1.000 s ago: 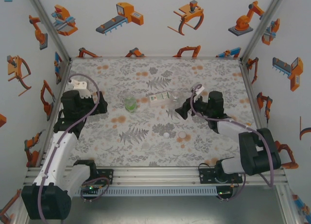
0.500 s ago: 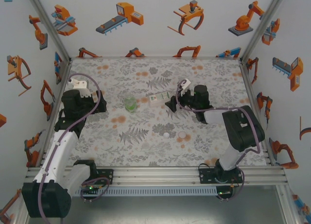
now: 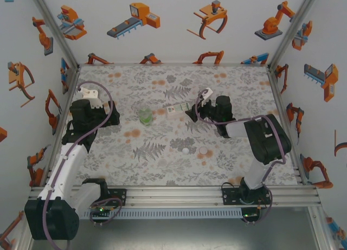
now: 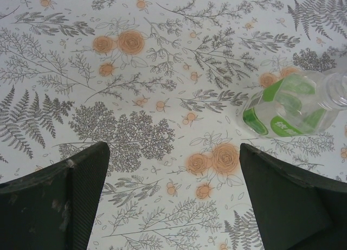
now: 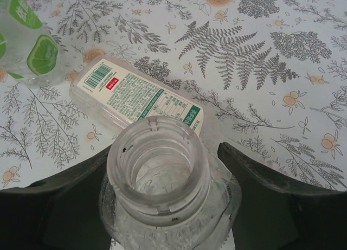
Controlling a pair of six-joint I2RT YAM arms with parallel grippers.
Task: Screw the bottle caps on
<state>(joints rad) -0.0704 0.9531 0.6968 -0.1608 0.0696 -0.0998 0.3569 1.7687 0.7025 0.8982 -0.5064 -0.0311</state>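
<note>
Floral counter [image 3: 135,171]: the right hand [image 5: 162,152] brackets an upright, uncapped clear bottle [image 5: 158,174], fingers hard by its sides; gripping or not, I can't tell. A labelled bottle [image 5: 135,95] lies just behind. The left hand [image 4: 173,206] gapes wide near the green bottle [image 4: 287,109]. Two white caps [image 3: 186,151] lie loose, nearer the arm bases.

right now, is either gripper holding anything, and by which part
Left gripper is open, holding nothing. Right gripper flanks the uncapped clear bottle at its body, below the neck; whether it grips yet cannot be told.
</note>
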